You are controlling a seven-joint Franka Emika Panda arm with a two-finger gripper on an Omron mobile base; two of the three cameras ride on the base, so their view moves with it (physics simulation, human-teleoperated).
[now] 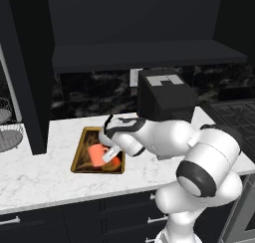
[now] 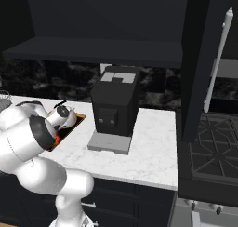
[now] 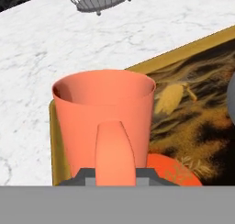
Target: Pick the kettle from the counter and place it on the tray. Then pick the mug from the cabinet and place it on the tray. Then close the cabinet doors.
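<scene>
The salmon-orange mug [image 3: 103, 113] stands upright over the near corner of the tray [image 3: 183, 55]. My gripper [image 3: 114, 177] is shut on the mug's side handle. I cannot tell whether the mug touches the tray. In the left base view the mug [image 1: 95, 152] sits low over the golden-rimmed tray [image 1: 79, 150] with my gripper [image 1: 107, 157] at its right side. The small white kettle [image 1: 106, 135], with its black arched handle, stands on the tray just behind my hand, and it shows beside the arm [image 2: 62, 114] from the right. Above, the black cabinet [image 1: 149, 55] is open, with its right door [image 2: 204, 68] swung out.
A large black boxy machine [image 1: 164, 95] stands on the marble counter [image 1: 45, 175] right of the tray. A wire basket [image 3: 101, 0] sits farther along the counter. The left cabinet door [image 1: 27, 77] hangs open beside the tray. A stove [image 2: 214, 137] lies to the right.
</scene>
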